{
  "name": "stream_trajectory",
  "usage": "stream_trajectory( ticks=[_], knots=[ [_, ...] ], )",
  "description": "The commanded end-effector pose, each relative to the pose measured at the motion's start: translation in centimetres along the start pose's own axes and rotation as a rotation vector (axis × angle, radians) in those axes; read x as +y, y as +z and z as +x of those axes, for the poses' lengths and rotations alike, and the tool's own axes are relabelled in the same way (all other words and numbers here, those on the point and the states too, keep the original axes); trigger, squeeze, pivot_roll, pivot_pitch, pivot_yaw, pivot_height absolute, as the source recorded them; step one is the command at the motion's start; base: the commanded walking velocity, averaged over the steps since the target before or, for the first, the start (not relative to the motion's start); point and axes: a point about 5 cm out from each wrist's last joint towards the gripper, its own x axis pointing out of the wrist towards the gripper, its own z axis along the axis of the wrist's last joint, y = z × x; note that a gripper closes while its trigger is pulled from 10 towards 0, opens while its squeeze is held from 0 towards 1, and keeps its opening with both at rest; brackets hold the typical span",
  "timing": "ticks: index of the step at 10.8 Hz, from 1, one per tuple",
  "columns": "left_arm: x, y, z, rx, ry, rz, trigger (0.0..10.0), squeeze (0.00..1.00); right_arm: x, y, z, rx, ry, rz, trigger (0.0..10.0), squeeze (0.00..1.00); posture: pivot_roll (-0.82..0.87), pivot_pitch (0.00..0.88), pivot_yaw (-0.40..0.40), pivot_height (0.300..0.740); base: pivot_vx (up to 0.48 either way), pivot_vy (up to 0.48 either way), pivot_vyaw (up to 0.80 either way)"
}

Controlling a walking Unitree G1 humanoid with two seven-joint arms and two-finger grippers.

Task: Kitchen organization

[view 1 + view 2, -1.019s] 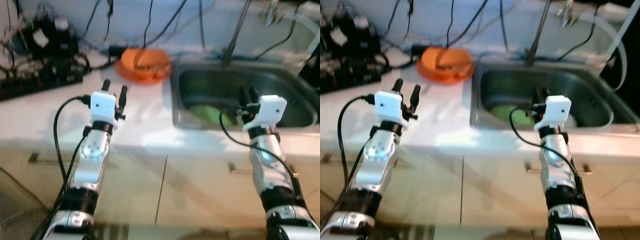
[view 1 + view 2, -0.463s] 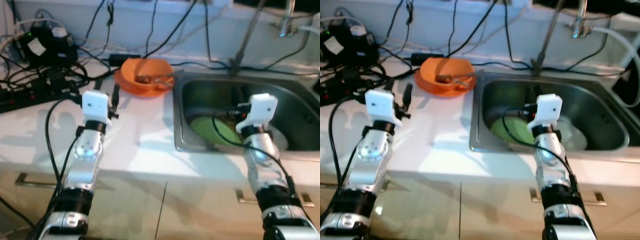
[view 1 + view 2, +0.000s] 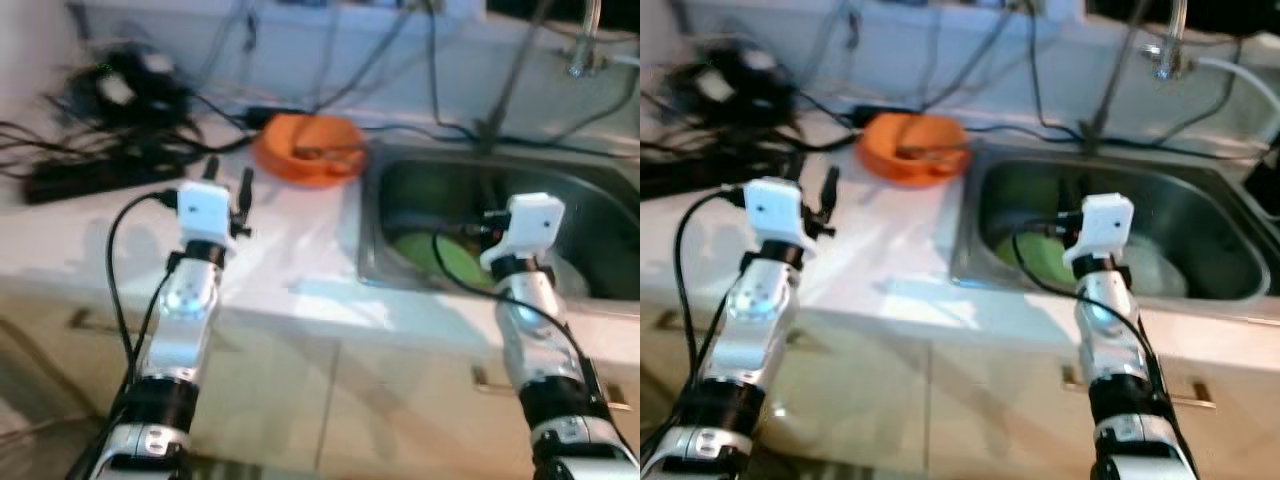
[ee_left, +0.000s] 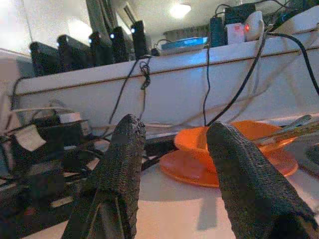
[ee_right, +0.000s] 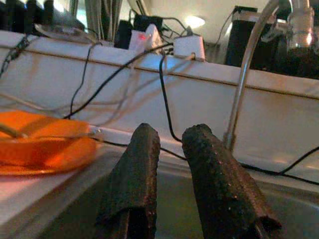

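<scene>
An orange bowl (image 3: pixel 308 148) with a utensil in it rests on an orange plate at the back of the white counter (image 3: pixel 290 250), just left of the steel sink (image 3: pixel 366 240). In the sink lie a green plate (image 3: pixel 440 258) and a white plate (image 3: pixel 566 276). My left gripper (image 4: pixel 174 132) is open and empty above the counter, pointing at the orange bowl (image 4: pixel 234 144) a short way ahead. My right gripper (image 5: pixel 172 132) hovers over the sink's front part, its fingers a narrow gap apart with nothing between them.
Black cables, a power strip (image 3: pixel 85 175) and chargers crowd the counter's back left. A faucet (image 3: pixel 585 40) and a thin pole (image 3: pixel 505 90) rise behind the sink. Cabinet fronts with a handle (image 3: pixel 490 378) lie below the counter edge.
The whole picture has shifted slightly rightward and blurred, so the camera moved. Both grippers have moved a short way at the same height over the counter and the sink.
</scene>
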Motion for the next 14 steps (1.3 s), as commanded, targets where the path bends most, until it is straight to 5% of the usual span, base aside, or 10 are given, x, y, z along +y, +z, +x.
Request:
stream_trajectory(
  ticks=[1, 4, 6, 10, 14],
  knots=[
    [-0.4, 0.3, 0.4, 0.003, -0.025, -0.017, 10.0, 0.00, -0.6, 0.2, 0.2, -0.007, -0.015, -0.003, 10.0, 0.00, 0.23, 0.000, -0.023, 0.740, 0.000, 0.000, 0.00],
    [-0.3, -0.4, 2.1, 0.173, -0.108, -0.117, 10.0, 0.00, 0.0, 0.0, -0.1, -0.002, -0.004, 0.003, 10.0, 0.00, 0.23, 0.000, -0.010, 0.740, 0.000, 0.000, 0.00],
    [-0.9, 0.6, 4.0, 0.180, -0.177, -0.164, 10.0, 0.00, 0.2, -0.1, -0.1, 0.003, 0.002, 0.007, 10.0, 0.00, 0.22, 0.000, 0.000, 0.740, 0.000, 0.000, 0.00],
    [-1.7, -0.1, 6.6, 0.377, -0.283, -0.165, 10.0, 0.00, 0.8, -0.3, -1.6, 0.010, -0.001, 0.024, 10.0, 0.00, 0.19, 0.049, 0.040, 0.740, 0.000, 0.000, 0.00],
    [-1.0, 0.2, 7.9, 0.440, -0.275, -0.143, 10.0, 0.00, 1.2, 0.5, -3.7, 0.008, -0.006, 0.032, 10.0, 0.00, 0.15, 0.135, 0.071, 0.740, 0.000, 0.000, 0.00]
  ],
)
